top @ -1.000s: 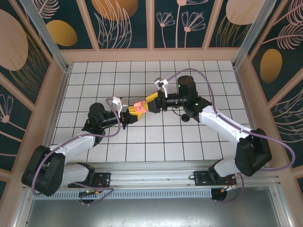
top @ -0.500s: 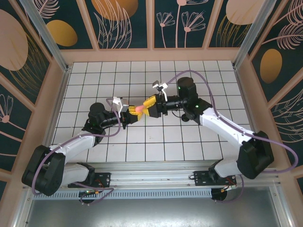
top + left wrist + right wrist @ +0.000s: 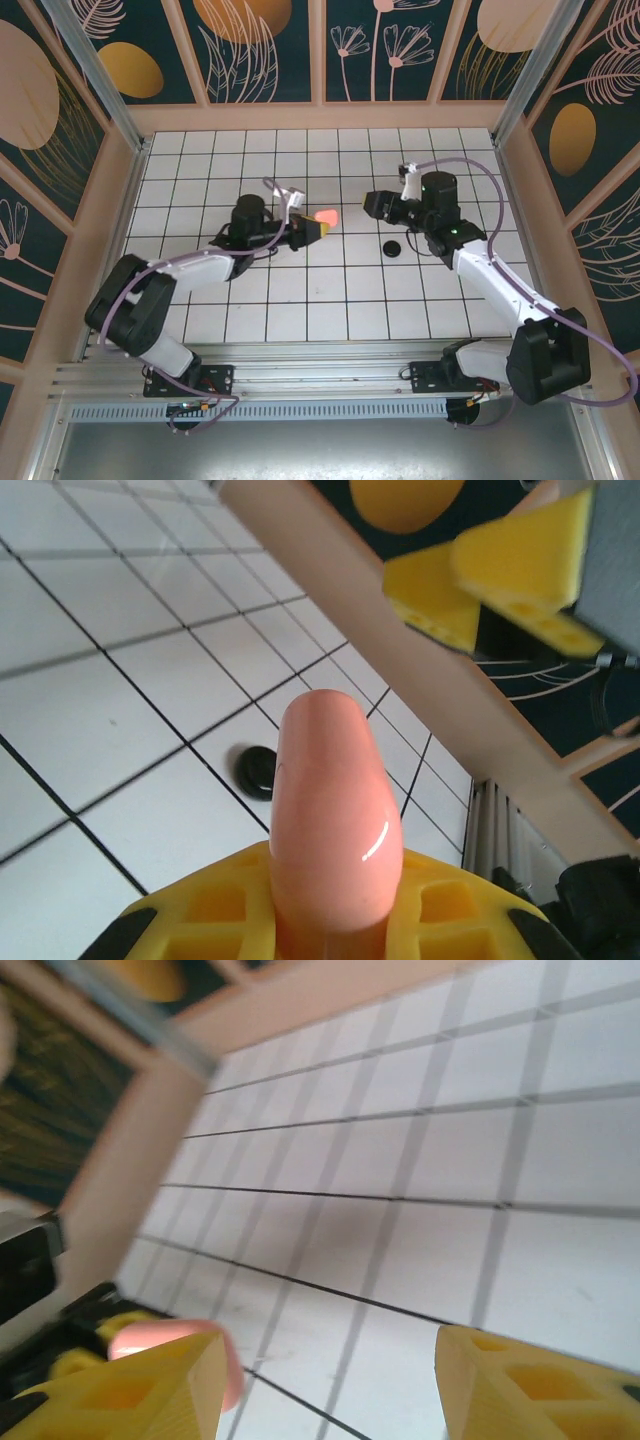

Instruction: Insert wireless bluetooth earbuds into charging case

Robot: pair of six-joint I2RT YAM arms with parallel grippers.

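the left gripper (image 3: pixel 312 228) is clamped on the pink case (image 3: pixel 325 215). one end is buried between its yellow fingers (image 3: pixel 440 880) and the other pokes out free, somewhere over the middle of the table (image 3: pixel 200 160). in the top view the case's long axis runs roughly 8 to 2 o'clock, with the free end aimed at 2. from the left wrist it just sticks straight up at 12.

the right gripper (image 3: pixel 372 203) sits at about 3 o'clock from the case, near it but with a clear gap. its jaws are spread and there's nothing between them as far as i can see. there's a black disc (image 3: pixel 393 247) lying off at about 4 o'clock from the case.

my guess is the right arm is the free one, so anything going into that case comes in from 3 toward 9. can't tell from here whether the lid is even open, so i'd check that first.
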